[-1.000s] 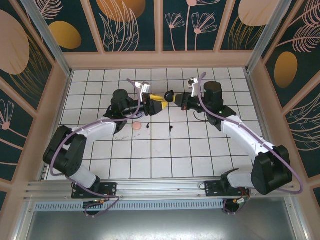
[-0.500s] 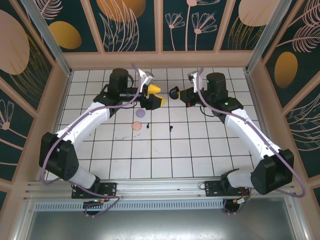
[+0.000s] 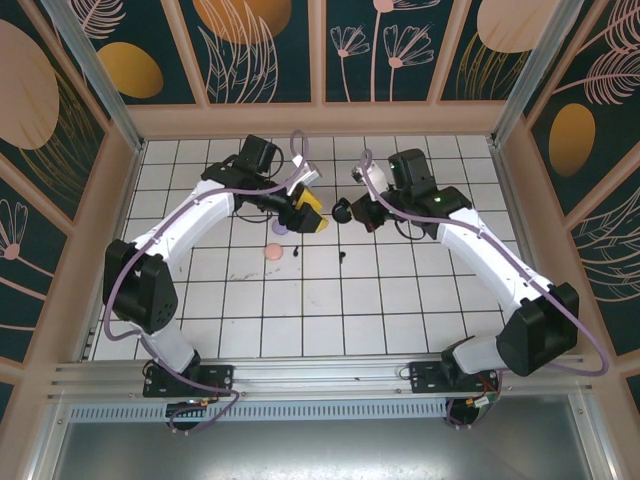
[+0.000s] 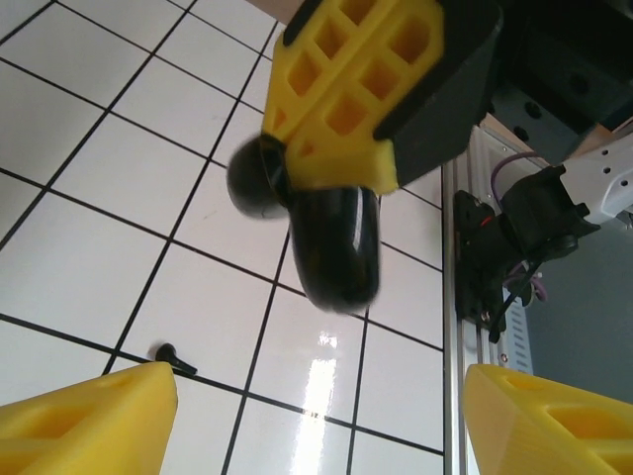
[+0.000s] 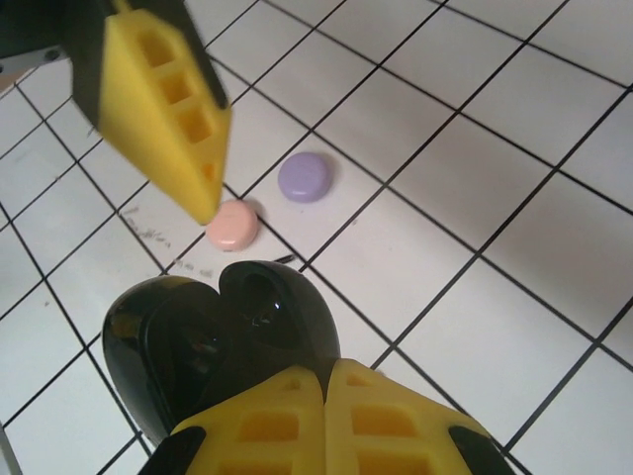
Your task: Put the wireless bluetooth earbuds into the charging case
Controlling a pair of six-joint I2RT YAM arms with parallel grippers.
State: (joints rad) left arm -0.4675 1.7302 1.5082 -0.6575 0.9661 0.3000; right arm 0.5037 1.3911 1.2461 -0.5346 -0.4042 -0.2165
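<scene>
Black case (image 5: 227,327) is open, lid hinged back, held above the tiles by the right gripper (image 5: 324,381), whose jaws are clamped on its near edge. One dark glossy well shows; can't tell if anything sits in it. Pink case (image 5: 232,225) and purple case (image 5: 305,177) lie closed on the tiles just beside each other, contents hidden. Earbuds are tiny, black and stemmed: one (image 3: 297,250) is near the pink case, the other (image 3: 343,256) is a tile to the right, both loose on the table (image 3: 400,300). Left gripper (image 3: 312,213) has jaws spread wide with nothing in them, close to the black case. Count: three cases, two earbuds.
</scene>
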